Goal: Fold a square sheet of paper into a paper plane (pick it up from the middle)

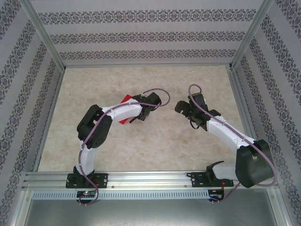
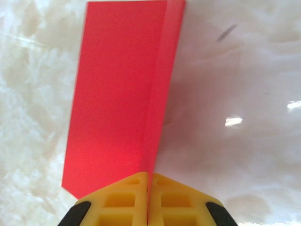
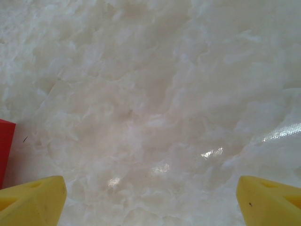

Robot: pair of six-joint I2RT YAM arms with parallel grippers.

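The square sheet of paper [image 2: 117, 94], bright red, is folded along a crease and pinched between the yellow fingers [image 2: 122, 202] of my left gripper [image 2: 149, 188], which is shut on it. From above, red paper [image 1: 126, 100] peeks out behind and under the left arm near mid-table, next to the left gripper [image 1: 137, 117]. My right gripper [image 1: 182, 109] hangs open a short way to the right, nothing between its yellow fingertips [image 3: 33, 200]. A red edge of the paper [image 3: 5, 146] shows at the left border of the right wrist view.
The tabletop [image 1: 141, 150] is pale marbled and glossy. Patterned walls [image 1: 141, 35] and metal frame posts enclose it on three sides. An aluminium rail [image 1: 150, 178] with both arm bases runs along the near edge.
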